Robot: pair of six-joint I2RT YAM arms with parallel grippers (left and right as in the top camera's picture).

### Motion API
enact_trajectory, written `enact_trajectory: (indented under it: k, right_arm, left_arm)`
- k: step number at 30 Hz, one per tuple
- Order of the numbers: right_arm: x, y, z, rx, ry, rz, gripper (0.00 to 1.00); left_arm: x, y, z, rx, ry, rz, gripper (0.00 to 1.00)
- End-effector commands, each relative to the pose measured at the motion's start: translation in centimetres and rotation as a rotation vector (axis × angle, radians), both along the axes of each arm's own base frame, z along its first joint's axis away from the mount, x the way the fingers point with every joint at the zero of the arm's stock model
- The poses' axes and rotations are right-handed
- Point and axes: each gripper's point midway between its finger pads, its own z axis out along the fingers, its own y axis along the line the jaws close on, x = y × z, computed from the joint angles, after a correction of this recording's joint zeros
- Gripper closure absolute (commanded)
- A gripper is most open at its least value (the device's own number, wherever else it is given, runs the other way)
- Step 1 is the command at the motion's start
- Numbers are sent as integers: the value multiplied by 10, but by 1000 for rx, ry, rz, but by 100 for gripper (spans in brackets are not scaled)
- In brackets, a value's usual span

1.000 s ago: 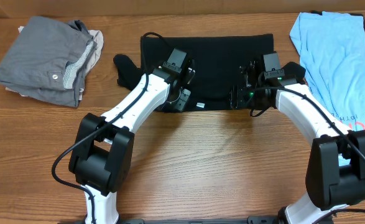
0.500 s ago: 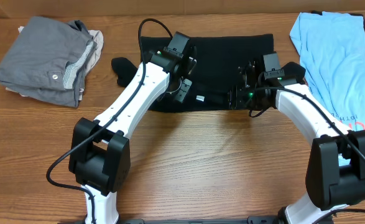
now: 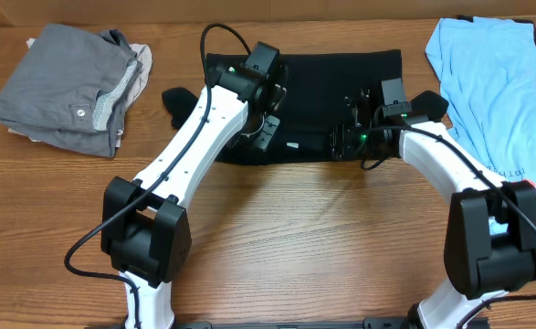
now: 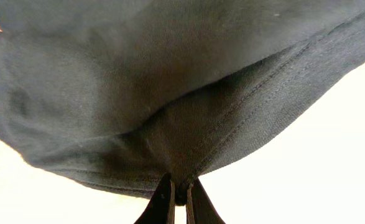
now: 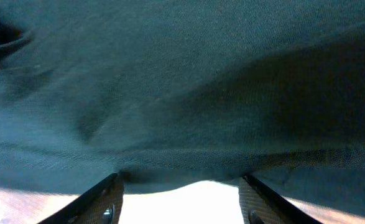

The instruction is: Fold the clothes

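Your overhead camera hangs straight above the table (image 3: 295, 228) and looks down. It sits far enough off to take in both arms, the black T-shirt (image 3: 341, 73) at the far middle, the grey clothes (image 3: 67, 87) far left and the light blue T-shirt (image 3: 496, 91) at the right edge.

Your left wrist camera sits behind the left gripper (image 4: 180, 200) and looks forward along its fingers (image 4: 163, 205). It is so near that black cloth fills most of the frame.

Your right wrist camera looks the same way past the right gripper (image 5: 182, 182), just as close.

All three views share the black T-shirt's near hem. You cannot tell whether the two wrist views overlap.
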Motion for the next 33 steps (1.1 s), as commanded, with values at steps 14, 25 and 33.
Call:
enact_trajectory:
  k: [14,25,33]
  right_arm:
    - [20,9,-10,32,-54,-19,27]
    - [27,12,-22,57,-32,-61,81]
    - [28,4,11,68,-51,-94,96]
  left_arm:
    - [12,-15,32,-41,-66,-15,96]
    - [14,-16,33,-43,-76,-16,96]
    - [10,-7,35,-8,-67,-6,96]
